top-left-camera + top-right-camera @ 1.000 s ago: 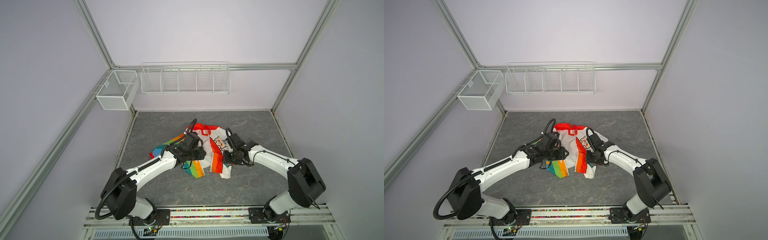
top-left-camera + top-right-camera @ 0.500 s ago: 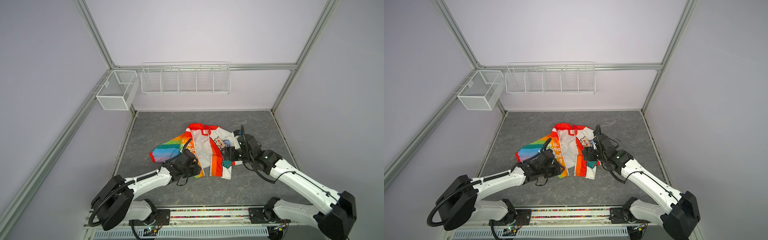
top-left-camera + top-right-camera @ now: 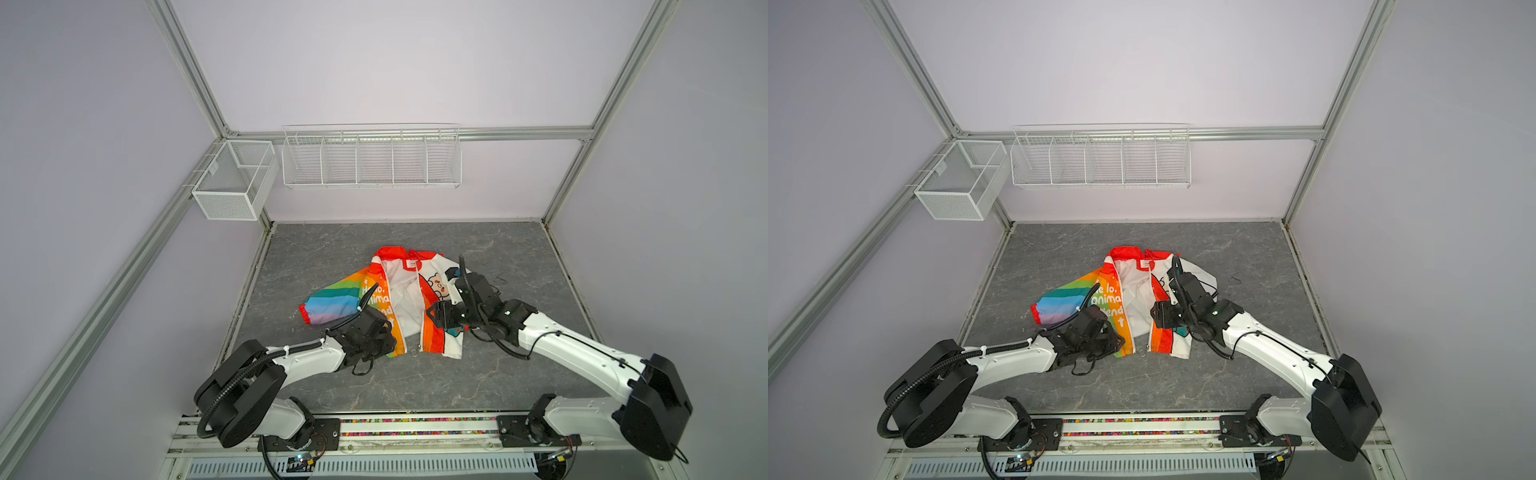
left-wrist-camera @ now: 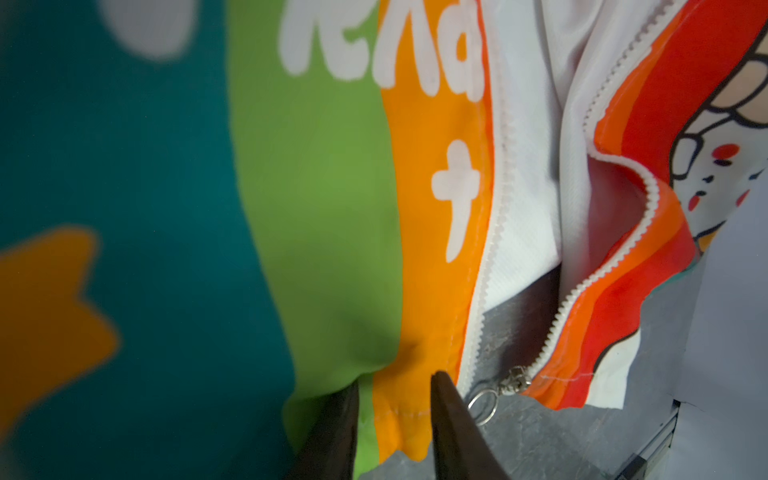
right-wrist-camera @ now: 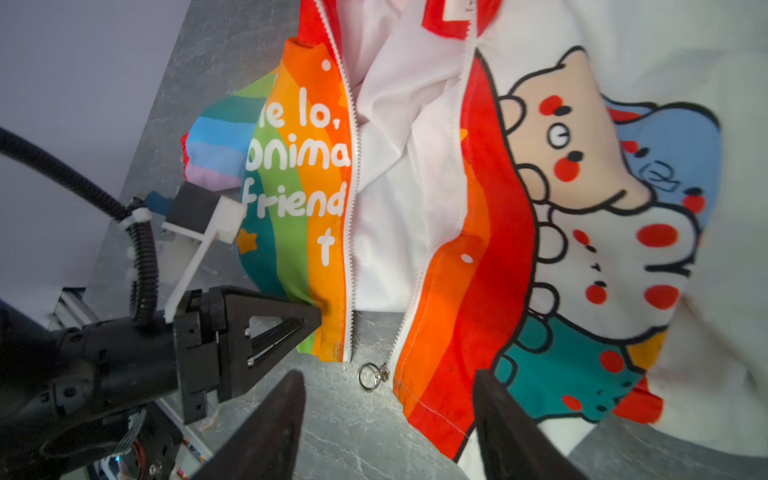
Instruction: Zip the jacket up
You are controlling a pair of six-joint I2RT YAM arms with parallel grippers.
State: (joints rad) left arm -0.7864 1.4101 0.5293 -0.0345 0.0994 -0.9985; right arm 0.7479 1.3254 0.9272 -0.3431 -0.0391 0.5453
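We find the jacket [image 3: 436, 345] lying open near the middle of the bench [image 3: 519, 257], with the hood [image 3: 392, 252] toward the rear wall and the hem [image 3: 440, 353] toward the front rail [image 3: 415, 420]. The rainbow sleeve [image 3: 332, 305] reaches toward the left bench edge and stops short of it. Bare bench lies to the right, rear and front; the left side is tighter.

The zipper [image 5: 352, 208] halves stand apart with white lining [image 3: 405, 303] showing between them, and the gap narrows toward the hem. The ring [image 5: 369, 377] rests on the bench between the two bottom corners, at the foot of the red-striped half.

The left gripper [image 4: 395, 380] is closed narrowly on the lettered panel's hem, pinching orange fabric just beside the zipper edge. The right gripper [image 5: 386, 376] hangs over the bear panel's lower part, jaws wide and holding nothing.

One second ago the jacket already lay spread under both grippers with the sleeve out. It is still spread, sleeve out, and the left gripper has moved from chest to hem.
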